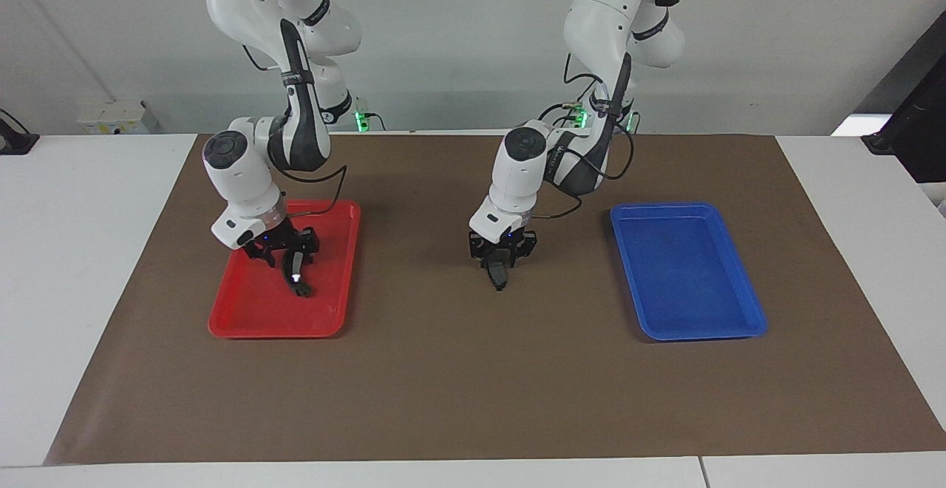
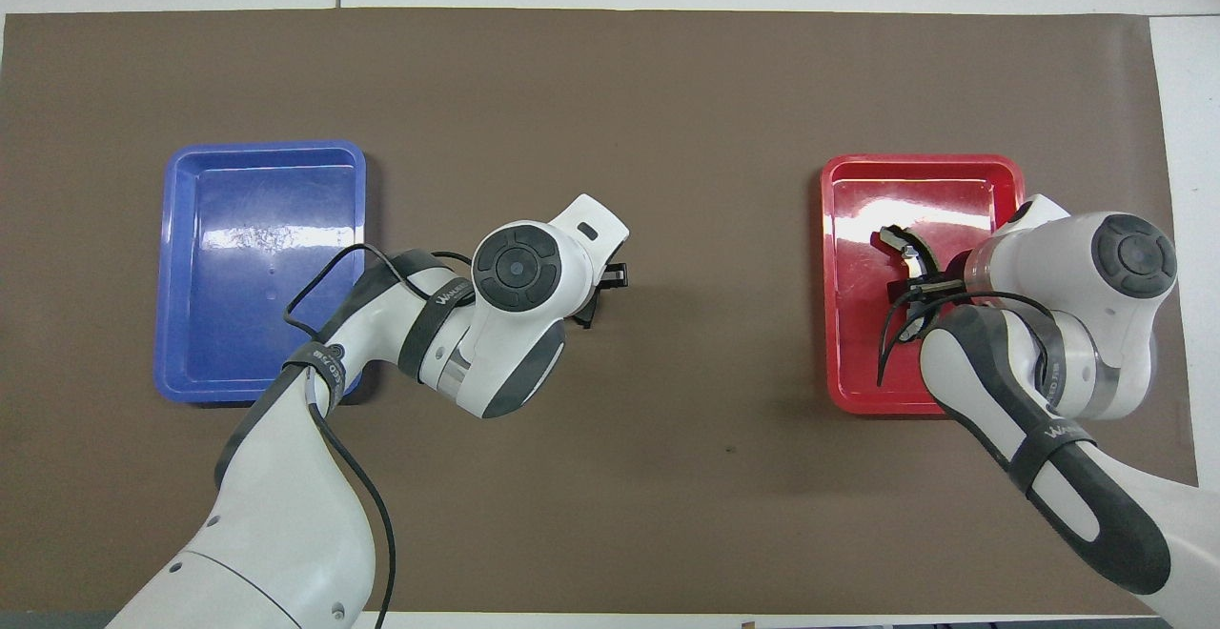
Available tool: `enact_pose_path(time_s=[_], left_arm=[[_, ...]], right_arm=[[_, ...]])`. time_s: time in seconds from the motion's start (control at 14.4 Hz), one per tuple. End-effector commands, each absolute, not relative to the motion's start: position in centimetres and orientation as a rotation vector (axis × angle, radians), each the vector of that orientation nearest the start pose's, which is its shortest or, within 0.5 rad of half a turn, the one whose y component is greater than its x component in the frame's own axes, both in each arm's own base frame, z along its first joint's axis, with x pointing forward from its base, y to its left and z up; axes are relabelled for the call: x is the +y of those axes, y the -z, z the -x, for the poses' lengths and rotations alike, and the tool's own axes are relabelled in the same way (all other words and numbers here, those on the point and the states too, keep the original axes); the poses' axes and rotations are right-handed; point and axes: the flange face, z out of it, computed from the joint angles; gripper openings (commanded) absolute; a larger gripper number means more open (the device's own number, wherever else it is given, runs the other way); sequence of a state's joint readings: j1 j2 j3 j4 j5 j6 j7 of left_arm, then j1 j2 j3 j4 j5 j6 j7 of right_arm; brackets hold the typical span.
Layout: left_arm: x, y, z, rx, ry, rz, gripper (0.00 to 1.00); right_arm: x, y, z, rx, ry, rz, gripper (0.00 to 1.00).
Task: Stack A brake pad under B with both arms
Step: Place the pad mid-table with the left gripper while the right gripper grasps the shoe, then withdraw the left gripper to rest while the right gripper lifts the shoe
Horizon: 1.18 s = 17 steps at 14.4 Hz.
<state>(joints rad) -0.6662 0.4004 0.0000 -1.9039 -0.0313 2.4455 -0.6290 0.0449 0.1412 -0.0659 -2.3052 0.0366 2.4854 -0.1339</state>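
The A brake pad (image 1: pixel 499 275), small and dark grey, points down at the brown mat's middle, directly under my left gripper (image 1: pixel 502 257). Its lower end is at the mat. From overhead the left wrist hides most of the pad (image 2: pixel 583 310). B (image 1: pixel 295 277), a long curved black piece with a white spot, lies in the red tray (image 1: pixel 244 325). My right gripper (image 1: pixel 284 253) is low over B's middle. In the overhead view B (image 2: pixel 913 255) curves out from under the right wrist.
An empty blue tray (image 1: pixel 687 273) sits on the mat toward the left arm's end. The red tray (image 2: pixel 848 362) is toward the right arm's end. Bare brown mat lies between the trays and toward the table's front edge.
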Motion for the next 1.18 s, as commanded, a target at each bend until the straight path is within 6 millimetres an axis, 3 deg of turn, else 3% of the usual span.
enact_pose_path(time_s=[0.0, 0.14, 0.42, 0.49, 0.62, 0.76, 0.97, 1.11], left_arm=[[-35.4, -33.4, -52.9, 0.055, 0.151, 3.222, 0.99], [-30.0, -36.9, -55.1, 0.112, 0.134, 3.204, 0.99], [-18.5, -44.0, -58.3, 0.252, 0.015, 3.16, 0.99], [-15.9, -45.6, -59.0, 0.294, -0.016, 3.154, 0.99], [-11.4, -48.3, -59.3, 0.329, -0.04, 3.151, 0.99], [-8.1, -51.4, -58.4, 0.337, -0.025, 3.153, 0.99], [-4.9, -55.4, -56.4, 0.342, -0.03, 3.154, 0.99], [-2.7, -56.4, -55.7, 0.328, -0.087, 3.157, 0.99]], right_arm=[[-1.3, -29.4, -52.3, -0.135, 0.09, 3.116, 0.3], [-1.3, -29.9, -52.9, -0.071, 0.089, 3.116, 0.0], [-0.5, -33.5, -55.0, -0.039, 0.017, 3.108, 0.0], [0.7, -34.6, -55.5, -0.015, -0.015, 3.106, 0.0], [4.9, -36.7, -56.5, 0.016, -0.065, 3.107, 0.0], [10.7, -38.0, -56.6, -0.025, -0.058, 3.11, 0.0], [20.3, -38.3, -56.4, 0.084, -0.025, 3.109, 0.0], [26.7, -38.2, -57.1, 0.079, 0.006, 3.105, 0.0]])
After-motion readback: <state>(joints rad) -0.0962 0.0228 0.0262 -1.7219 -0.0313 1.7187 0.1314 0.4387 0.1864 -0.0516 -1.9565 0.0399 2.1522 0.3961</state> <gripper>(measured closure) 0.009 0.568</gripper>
